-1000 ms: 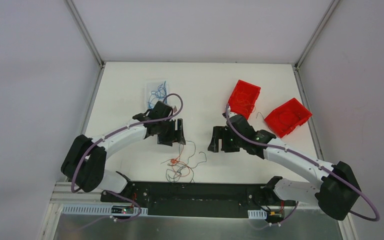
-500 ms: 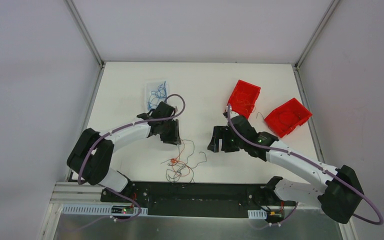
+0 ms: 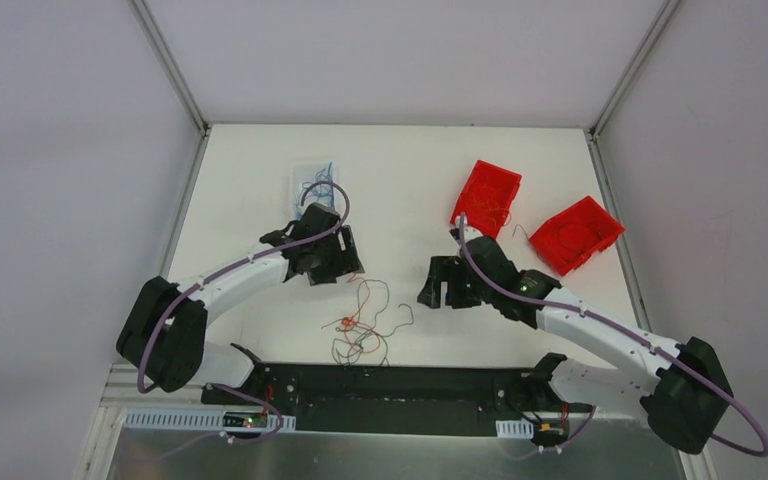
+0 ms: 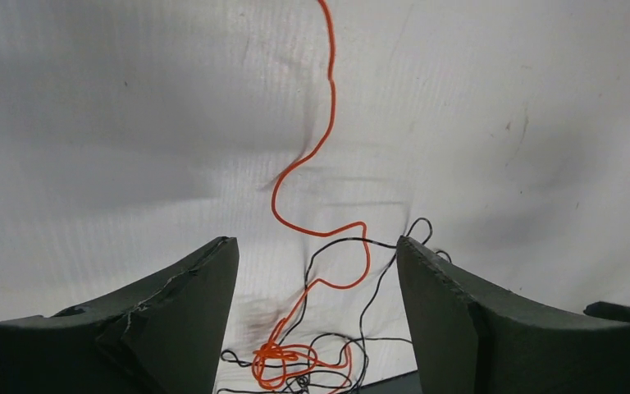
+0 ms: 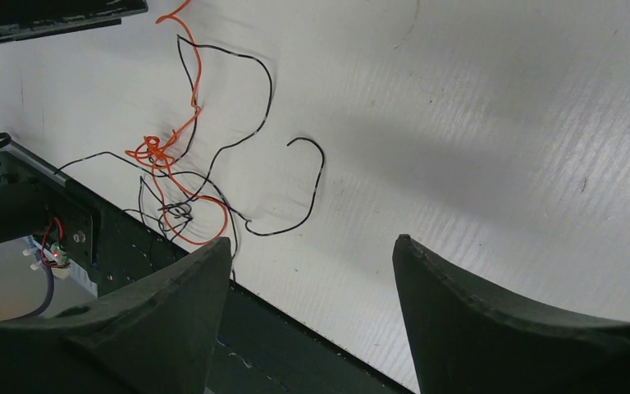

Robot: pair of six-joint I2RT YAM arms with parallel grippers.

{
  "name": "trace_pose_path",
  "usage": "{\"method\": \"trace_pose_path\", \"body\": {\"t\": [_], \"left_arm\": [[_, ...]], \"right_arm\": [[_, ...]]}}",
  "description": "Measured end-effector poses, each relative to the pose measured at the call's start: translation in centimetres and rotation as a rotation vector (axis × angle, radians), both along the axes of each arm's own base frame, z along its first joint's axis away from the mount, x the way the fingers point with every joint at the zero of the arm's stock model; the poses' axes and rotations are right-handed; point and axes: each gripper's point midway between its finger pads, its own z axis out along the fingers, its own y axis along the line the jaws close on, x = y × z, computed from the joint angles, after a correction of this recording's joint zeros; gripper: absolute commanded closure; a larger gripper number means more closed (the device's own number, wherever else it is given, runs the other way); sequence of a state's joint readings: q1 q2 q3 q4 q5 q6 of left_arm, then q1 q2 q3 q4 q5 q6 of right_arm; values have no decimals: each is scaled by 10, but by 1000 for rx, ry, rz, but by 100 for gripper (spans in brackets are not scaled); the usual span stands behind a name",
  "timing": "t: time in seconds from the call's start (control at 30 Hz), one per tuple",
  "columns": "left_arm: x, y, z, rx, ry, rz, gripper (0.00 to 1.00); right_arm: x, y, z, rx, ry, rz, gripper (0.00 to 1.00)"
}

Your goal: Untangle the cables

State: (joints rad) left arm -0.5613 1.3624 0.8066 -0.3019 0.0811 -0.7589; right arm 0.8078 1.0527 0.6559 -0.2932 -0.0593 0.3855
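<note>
Two pincers gape empty over the white table [image 3: 410, 170]: left gripper [image 4: 312, 250] and right gripper [image 5: 312, 246] flank the cables [image 3: 360, 322], knotted near the front edge. Grab the orange knot [image 4: 283, 361] and the whole bunch could drag and tighten. The long orange strand [image 4: 330, 115] might slip out!

Left pincer [image 4: 312, 250] and right pincer [image 5: 312, 246] both hover low, prongs spread wide
</note>
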Motion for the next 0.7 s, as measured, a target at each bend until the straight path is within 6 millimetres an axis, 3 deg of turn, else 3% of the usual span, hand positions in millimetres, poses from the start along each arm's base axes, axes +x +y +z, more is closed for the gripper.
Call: {"method": "trace_pose_path", "body": {"t": [0.27,0.4,0.47,0.7], "left_arm": [[-1,2,-34,-41,121,238,54],[0,1,-42,-71,140,312,80],[2,2,-44,-78,133,341,100],[9,2,-34,-86,72,314,100]], "right_arm": [[1,1,6,18,-17,0,25],[1,1,11,32,-29,-1,25],[0,1,9,34,-29,-2,25],[-4,-1,-5,18,0,2,23]]}}
